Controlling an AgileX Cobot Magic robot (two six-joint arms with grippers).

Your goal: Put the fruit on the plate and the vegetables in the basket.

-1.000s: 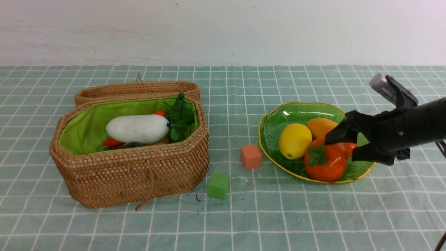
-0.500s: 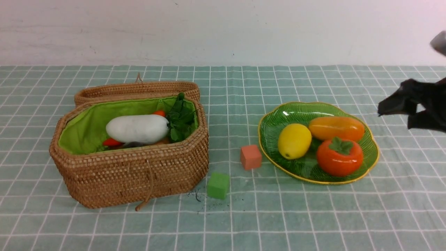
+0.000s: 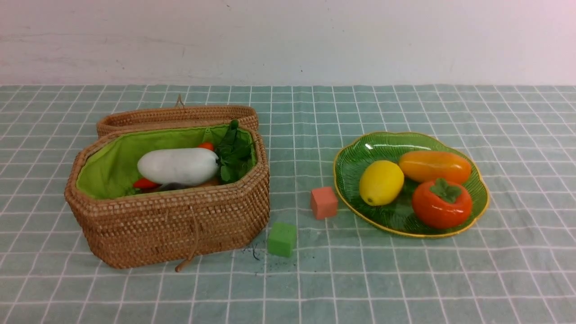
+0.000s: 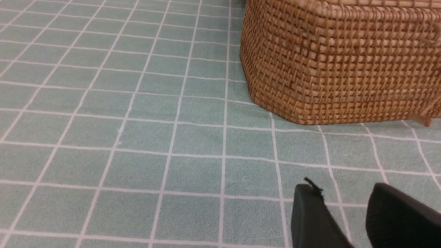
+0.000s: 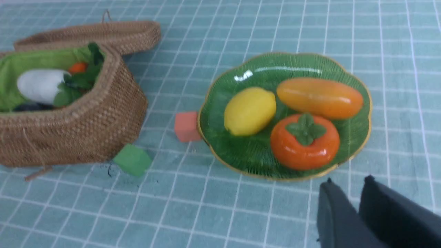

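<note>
plate: lemon, mango and persimmon are lying on it | basket: is standing well apart from the plate, holding radish, chili | right gripper: is raised high, away from the plate, fingers nearly together, gripping nothing | left gripper: slightly parted, empty, well apart from the plate

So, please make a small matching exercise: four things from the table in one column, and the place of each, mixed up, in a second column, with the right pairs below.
Things
1. persimmon
2. white radish
3. salmon-pink cube
4. green cube

Places
A. inside the basket
B. on the cloth beside the rim of the plate, toward the basket
C. on the plate, with the lemon and mango
D. on the cloth at the basket's front corner

Pairs: 1-C, 2-A, 3-B, 4-D
</note>
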